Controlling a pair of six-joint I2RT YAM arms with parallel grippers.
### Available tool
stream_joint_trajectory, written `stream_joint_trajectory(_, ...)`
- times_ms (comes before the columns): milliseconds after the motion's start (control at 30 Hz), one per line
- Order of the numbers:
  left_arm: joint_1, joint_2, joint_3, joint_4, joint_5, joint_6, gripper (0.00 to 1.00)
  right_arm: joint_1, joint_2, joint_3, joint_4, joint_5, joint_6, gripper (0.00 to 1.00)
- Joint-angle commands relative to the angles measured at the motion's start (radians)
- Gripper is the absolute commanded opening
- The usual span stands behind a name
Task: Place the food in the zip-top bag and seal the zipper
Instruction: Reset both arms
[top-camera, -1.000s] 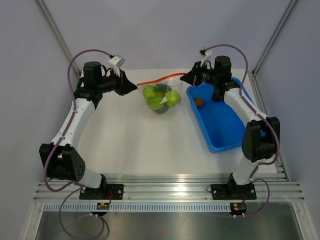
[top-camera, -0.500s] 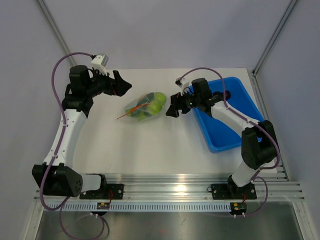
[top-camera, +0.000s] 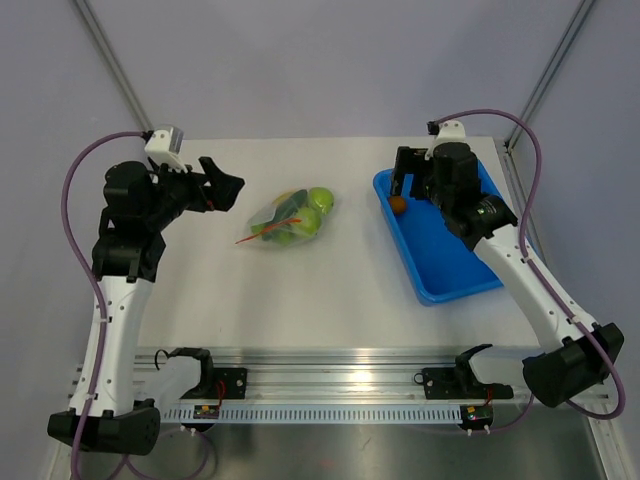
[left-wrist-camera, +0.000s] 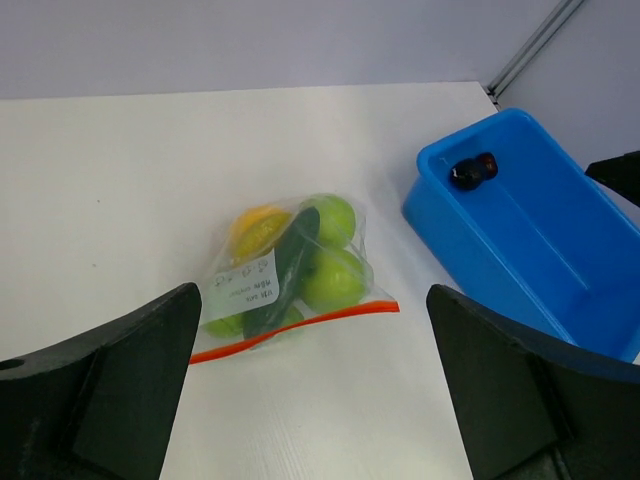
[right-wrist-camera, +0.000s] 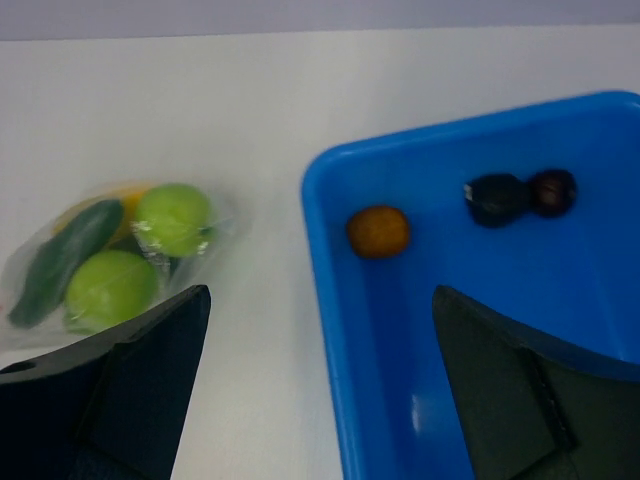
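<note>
Along the table's right edge I see the blue tray (top-camera: 455, 265). Its far end, by the far right corner, holds a small orange fruit (right-wrist-camera: 378, 231) and two dark fruits (right-wrist-camera: 495, 198). Mid-table, in the far half, the zip-top bag (top-camera: 290, 215) lies flat with green apples (left-wrist-camera: 335, 280), a cucumber (left-wrist-camera: 290, 265) and something yellow inside. Its zipper (left-wrist-camera: 300, 327) runs along the near-left side. The left gripper (top-camera: 226, 183) hangs toward the far left corner, jaws wide and empty. The right gripper (top-camera: 405, 176) hangs over the tray's far end, equally wide.
</note>
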Motion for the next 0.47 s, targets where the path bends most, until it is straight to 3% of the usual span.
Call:
stream_joint_trajectory(0,-0.01,-0.04,-0.088,-0.045,-0.028,-0.043,0.99,-0.001,-0.025,-0.018,-0.211,0.31,0.071,0.99)
stream_joint_trajectory(133,-0.013,-0.111,-0.159,-0.056,-0.045,-0.054,0.99,-0.001,-0.088,-0.085,-0.278,0.405,0.097,1.0)
stream_joint_trajectory(433,-0.013,-0.131,-0.183,-0.134,-0.119,-0.031,0.99,0.001,-0.199,-0.187,-0.298,0.458,0.208,1.0)
